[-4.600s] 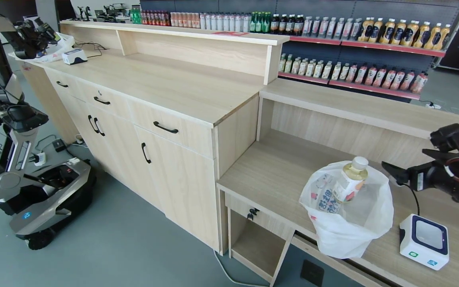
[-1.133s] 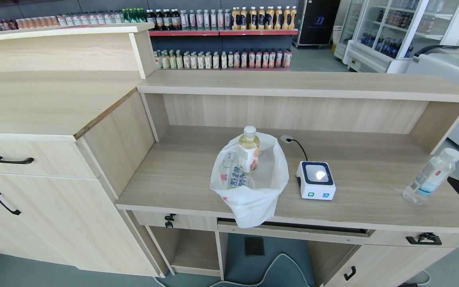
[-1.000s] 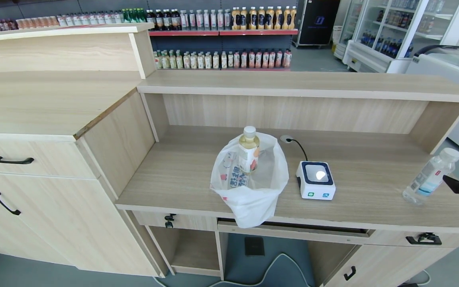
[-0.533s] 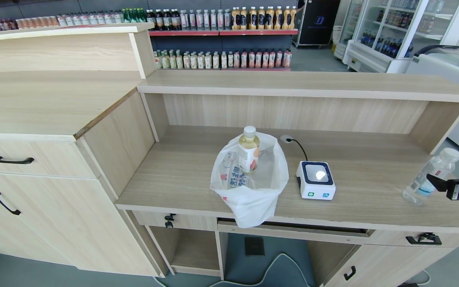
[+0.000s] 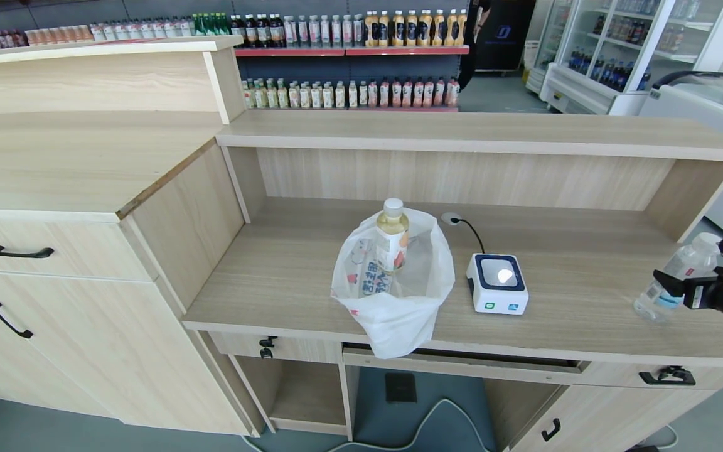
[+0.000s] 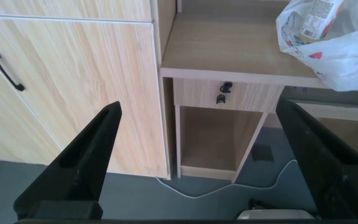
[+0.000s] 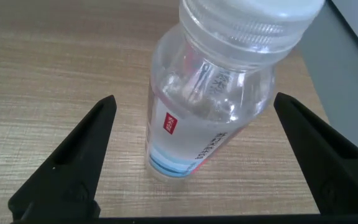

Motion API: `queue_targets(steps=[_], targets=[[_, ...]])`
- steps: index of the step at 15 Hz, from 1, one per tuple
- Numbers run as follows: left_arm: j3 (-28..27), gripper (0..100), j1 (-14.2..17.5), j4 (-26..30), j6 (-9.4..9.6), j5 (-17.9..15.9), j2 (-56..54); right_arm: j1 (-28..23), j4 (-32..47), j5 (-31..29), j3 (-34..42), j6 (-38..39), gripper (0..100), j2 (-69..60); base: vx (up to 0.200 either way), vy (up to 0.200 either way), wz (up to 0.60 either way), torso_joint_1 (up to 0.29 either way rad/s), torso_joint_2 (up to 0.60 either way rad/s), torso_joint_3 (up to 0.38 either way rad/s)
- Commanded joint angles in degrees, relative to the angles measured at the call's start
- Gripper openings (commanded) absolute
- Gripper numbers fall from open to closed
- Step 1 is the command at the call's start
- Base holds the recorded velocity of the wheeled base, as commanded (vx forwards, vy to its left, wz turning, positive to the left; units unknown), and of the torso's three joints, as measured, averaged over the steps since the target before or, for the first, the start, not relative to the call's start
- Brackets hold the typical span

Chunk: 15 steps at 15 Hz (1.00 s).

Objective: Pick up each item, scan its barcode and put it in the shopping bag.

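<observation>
Two grippers: right gripper (image 7: 194,101), fingers (image 7: 61,174) apart, flanks water bottle (image 7: 210,106) standing at desk (image 5: 587,251) right end; left gripper (image 6: 199,107), fingers apart, low before cabinet (image 6: 73,74). Shopping bag (image 5: 393,307) with drink bottle (image 5: 390,245) beside scanner (image 5: 498,284).

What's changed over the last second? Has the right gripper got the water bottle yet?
Not yet. The right gripper has moved in from the right and now stands open with a finger on either side of the water bottle, not closed on it. The water bottle has stayed put on the counter. The shopping bag, the drink bottle in it and the scanner are unchanged.
</observation>
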Motion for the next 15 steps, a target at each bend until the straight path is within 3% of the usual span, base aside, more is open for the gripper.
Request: queue_targets(steps=[1, 15], targets=[[0.0, 100, 0.0, 0.0, -0.01, 0.0, 0.0, 0.9, 0.2, 0.0, -1.1, 0.0, 100, 1.4, 0.0, 0.0, 0.0, 0.0, 0.0, 0.0], [0.0, 100, 0.0, 0.0, -0.01, 0.0, 0.0, 2.0, 0.1, 0.1, -4.9, 0.0, 100, 6.6, 0.0, 0.0, 0.0, 0.0, 0.0, 0.0]])
